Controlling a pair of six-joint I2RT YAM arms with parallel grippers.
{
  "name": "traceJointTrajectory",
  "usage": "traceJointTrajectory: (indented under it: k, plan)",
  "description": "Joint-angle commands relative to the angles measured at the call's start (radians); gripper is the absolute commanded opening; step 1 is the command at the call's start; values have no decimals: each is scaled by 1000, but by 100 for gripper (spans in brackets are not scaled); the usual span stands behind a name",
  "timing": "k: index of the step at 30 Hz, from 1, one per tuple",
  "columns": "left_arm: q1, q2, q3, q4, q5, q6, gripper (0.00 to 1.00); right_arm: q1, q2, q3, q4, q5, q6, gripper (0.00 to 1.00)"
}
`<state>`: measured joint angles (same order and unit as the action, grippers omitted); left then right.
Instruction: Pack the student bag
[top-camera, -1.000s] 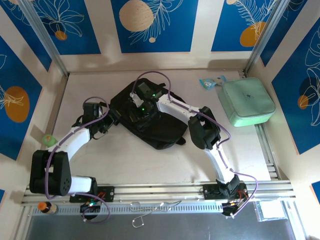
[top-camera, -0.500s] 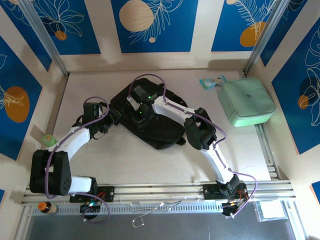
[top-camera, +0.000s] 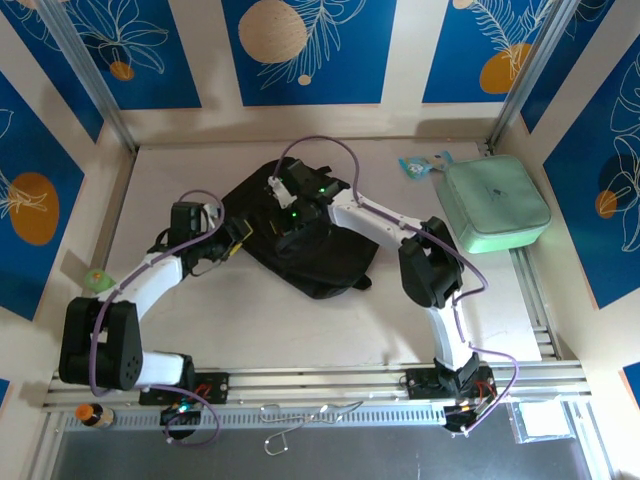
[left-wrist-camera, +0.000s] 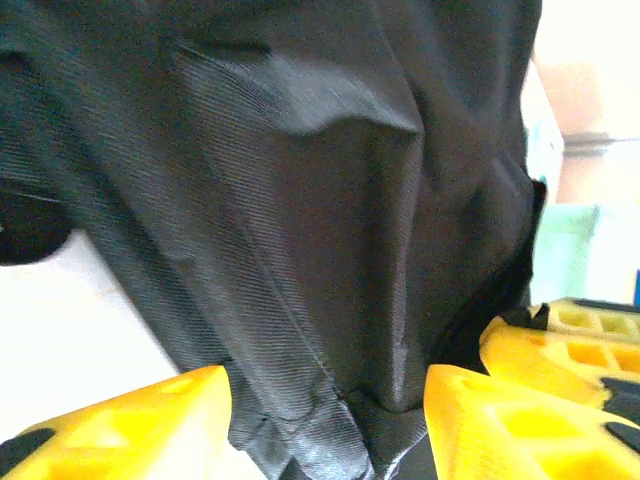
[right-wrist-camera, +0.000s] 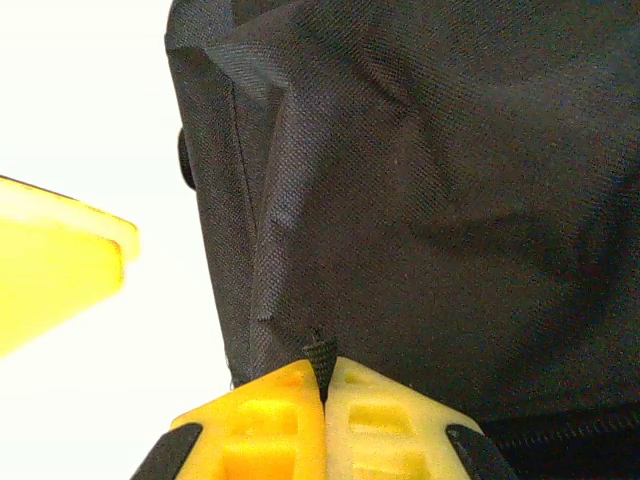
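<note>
Right hand (right-wrist-camera: 323, 378): clenched, fingers pressed together on a small black tab (right-wrist-camera: 318, 352) at a seam, likely a zip pull. Left hand (left-wrist-camera: 328, 390): closing around a bunched fold of fabric, not yet gripping it, probably to brace the cloth so the zip can run. Student bag (top-camera: 322, 268) lies flat mid-worktop (top-camera: 300, 335), seemingly not yet opened. Overhead gives the layout, with the mint case (top-camera: 495, 208) well apart to the right. Wrist views settle the grips.
</note>
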<state>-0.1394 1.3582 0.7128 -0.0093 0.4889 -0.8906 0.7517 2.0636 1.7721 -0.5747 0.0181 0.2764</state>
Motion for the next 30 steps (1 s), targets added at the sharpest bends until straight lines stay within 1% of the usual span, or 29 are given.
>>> traceJointTrajectory:
  k: [1,5,10,14,17,20,21,22,26,30]
  plan:
    - [-33,41,26,100,87,-49,51,-15,-50,-33,52,-65,50,0]
    - [-70,107,36,203,126,-105,47,-27,-63,-53,66,-90,68,0]
    - [-108,176,65,244,135,-131,40,-34,-65,-63,71,-105,82,0]
    - [-115,206,68,260,122,-149,31,-38,-67,-73,78,-117,93,0]
    - [-114,217,62,247,108,-149,20,-41,-67,-80,80,-108,99,0]
    - [-114,217,60,203,76,-128,5,-49,-64,-87,82,-78,105,0]
    - [-115,216,60,176,59,-112,1,-57,-63,-87,84,-78,99,0]
    - [-114,213,62,150,43,-101,0,-65,-59,-86,88,-84,90,0]
    - [-114,205,49,94,10,-63,0,-132,-24,-42,76,-60,63,0]
    - [-114,184,35,58,-11,-33,0,-199,20,-5,82,18,78,0]
